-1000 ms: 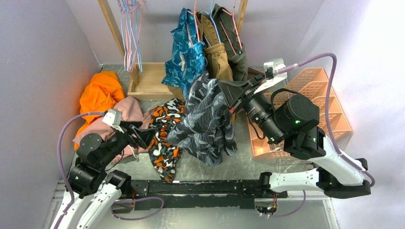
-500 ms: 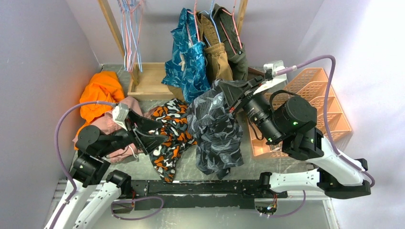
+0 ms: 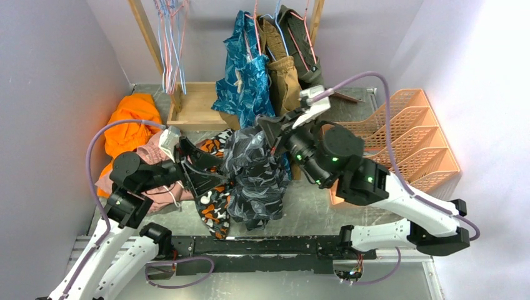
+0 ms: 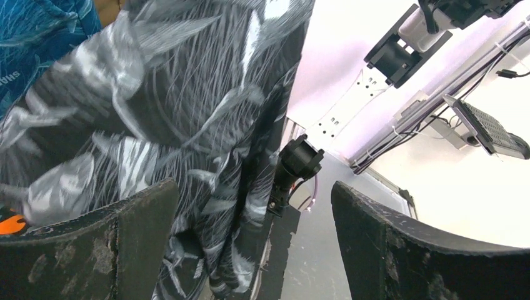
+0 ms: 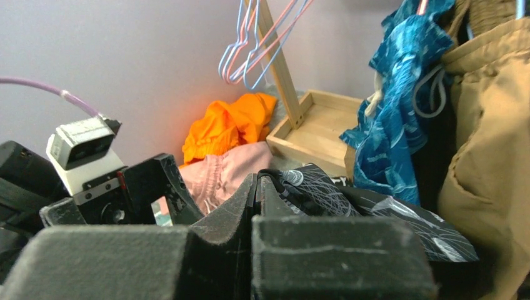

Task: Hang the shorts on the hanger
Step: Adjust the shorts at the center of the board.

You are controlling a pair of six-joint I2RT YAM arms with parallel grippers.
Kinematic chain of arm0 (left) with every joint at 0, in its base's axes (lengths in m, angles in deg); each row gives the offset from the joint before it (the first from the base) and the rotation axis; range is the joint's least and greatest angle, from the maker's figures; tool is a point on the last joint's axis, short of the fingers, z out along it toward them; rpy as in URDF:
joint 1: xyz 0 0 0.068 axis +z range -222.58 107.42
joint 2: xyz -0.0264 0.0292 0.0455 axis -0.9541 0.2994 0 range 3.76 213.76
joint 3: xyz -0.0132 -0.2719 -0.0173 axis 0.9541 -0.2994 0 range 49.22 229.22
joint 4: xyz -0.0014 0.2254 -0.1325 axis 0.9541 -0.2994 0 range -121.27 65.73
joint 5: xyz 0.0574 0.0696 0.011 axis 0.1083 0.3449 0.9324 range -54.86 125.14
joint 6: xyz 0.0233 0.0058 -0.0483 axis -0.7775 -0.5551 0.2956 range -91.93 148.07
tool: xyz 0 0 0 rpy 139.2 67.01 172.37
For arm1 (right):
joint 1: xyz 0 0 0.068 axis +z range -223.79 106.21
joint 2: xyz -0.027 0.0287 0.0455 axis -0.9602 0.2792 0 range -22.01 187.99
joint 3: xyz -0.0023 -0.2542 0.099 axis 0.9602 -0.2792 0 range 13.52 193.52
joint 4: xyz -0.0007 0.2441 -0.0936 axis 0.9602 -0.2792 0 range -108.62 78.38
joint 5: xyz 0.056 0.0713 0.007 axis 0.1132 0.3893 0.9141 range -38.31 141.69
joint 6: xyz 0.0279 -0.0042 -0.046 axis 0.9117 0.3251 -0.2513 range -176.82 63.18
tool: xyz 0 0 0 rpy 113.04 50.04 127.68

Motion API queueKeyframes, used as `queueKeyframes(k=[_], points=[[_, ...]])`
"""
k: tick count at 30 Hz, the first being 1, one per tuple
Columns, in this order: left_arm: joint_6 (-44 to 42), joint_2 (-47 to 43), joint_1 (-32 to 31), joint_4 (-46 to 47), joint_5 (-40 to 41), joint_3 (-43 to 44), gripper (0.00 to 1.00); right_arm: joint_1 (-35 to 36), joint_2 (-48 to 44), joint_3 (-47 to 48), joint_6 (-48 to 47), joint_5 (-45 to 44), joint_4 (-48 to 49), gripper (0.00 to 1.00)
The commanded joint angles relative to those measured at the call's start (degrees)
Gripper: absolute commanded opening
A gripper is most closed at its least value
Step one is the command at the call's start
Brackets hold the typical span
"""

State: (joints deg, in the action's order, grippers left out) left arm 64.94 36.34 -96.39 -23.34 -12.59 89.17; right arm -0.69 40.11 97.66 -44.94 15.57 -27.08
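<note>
Steel table [image 3: 312,200], lilac walls. Shorts [image 3: 256,172] hang at centre, lower end bunched on the table. Right gripper [image 5: 257,187] pinches their top edge, jaws tight on the fabric. Left gripper [image 3: 211,178] at their 9 o'clock, jaws spread wide, holding nothing. Wire hangers [image 3: 170,50] dangle at 11 o'clock.

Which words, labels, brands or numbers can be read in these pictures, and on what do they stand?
No text can be read with certainty.
Small white letters on the teal-blue shorts, at the left edge of the left wrist view: cut off and too blurred to read.
</note>
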Motion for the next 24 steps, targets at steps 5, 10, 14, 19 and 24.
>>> queueKeyframes(k=[5, 10, 14, 19, 24], points=[[-5.41, -4.45, 0.08, -8.48, 5.45, 0.79, 0.95, -0.14, 7.48, -1.34, 3.8, 3.57, 5.91, 0.0], [-7.6, -8.82, 0.08, -16.69, 10.94, 3.57, 0.96, -0.74, 15.86, 2.05, 7.32, 16.75, 5.61, 0.0], [-7.66, -13.26, 0.08, -23.48, 16.94, 5.77, 0.96, -0.77, 19.71, 5.21, 7.61, 27.39, 5.37, 0.29], [-6.38, -18.99, 0.08, -27.76, 23.62, 6.24, 0.97, -0.7, 15.35, 1.9, 5.59, 25.27, 4.74, 0.66], [-7.59, -18.73, 0.08, -30.68, 26.95, 6.57, 0.97, -0.8, 6.12, -9.81, 6.72, 17.46, 0.77, 0.68]])
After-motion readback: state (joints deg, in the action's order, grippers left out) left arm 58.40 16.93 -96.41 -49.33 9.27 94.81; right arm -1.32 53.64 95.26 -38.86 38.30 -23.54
